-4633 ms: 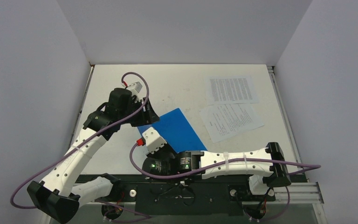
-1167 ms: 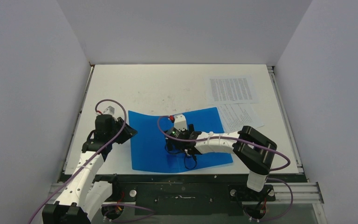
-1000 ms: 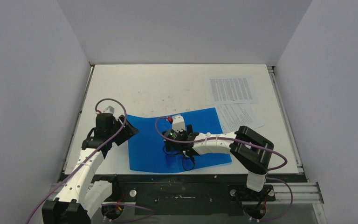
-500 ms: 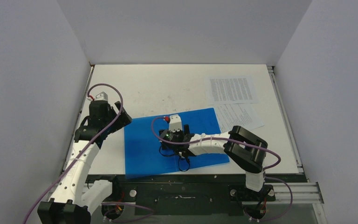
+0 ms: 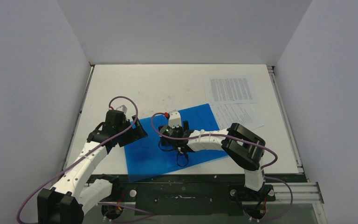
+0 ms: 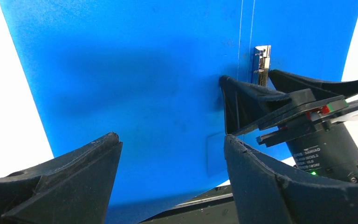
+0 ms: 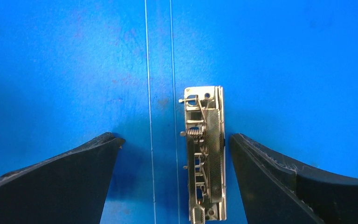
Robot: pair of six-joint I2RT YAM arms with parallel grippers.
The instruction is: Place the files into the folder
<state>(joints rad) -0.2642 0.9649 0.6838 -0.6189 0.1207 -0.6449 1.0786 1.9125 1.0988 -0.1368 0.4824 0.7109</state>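
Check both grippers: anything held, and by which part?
Nothing held. The left gripper is open over the opened folder; the right gripper is open too, fingers either side of the spine clip, not closed on it.

soft, even, diffuse light comes from overhead, bright on the white surface [image 5: 168, 84] and pale walls [image 5: 28, 93], casting only faint shadows. in the wrist views the blue folder [image 7: 270, 56] looks strongly saturated, darkening in patches beneath the near-black jaws; the metal clip [image 7: 205, 154] is sharp and glints slightly.
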